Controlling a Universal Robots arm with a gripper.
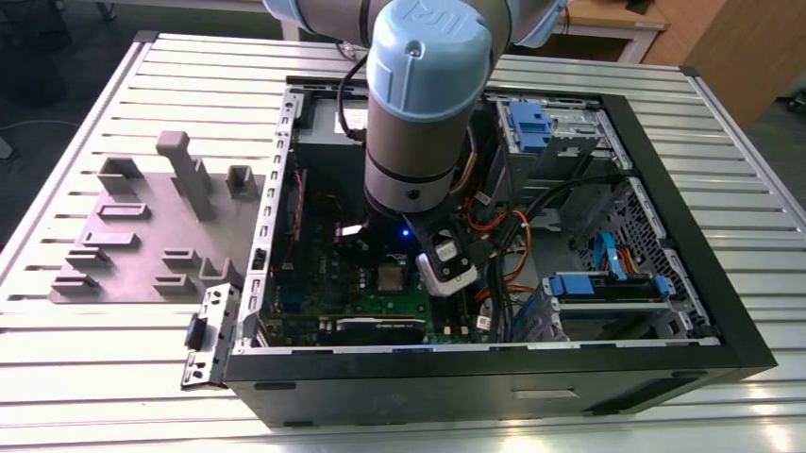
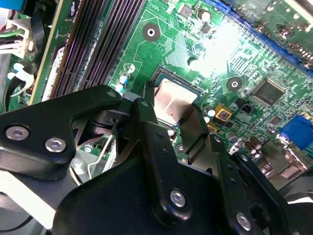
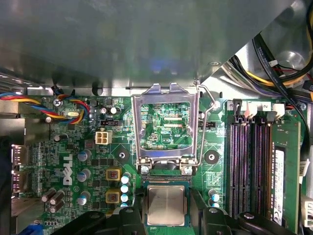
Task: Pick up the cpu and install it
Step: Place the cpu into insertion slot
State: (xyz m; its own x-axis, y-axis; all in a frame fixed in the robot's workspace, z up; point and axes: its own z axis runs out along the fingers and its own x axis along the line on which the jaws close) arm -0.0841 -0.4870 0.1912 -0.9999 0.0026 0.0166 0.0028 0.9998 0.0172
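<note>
Gripper brackets the cpu at its socket, w/ metal frame flipped up (prob. to leave the seat clear); clamped or loose, can't tell.

Here's the silver-grey cpu, a green motherboard, black memory slots, and a pale ribbed counter.

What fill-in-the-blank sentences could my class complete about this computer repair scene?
The cpu lies over the ____ motherboard. The silver socket frame next to it is flipped ____. In the exterior view, the grey plastic blocks lie on that view's ____ of the computer case.
Missing words: green; open; left.
</note>
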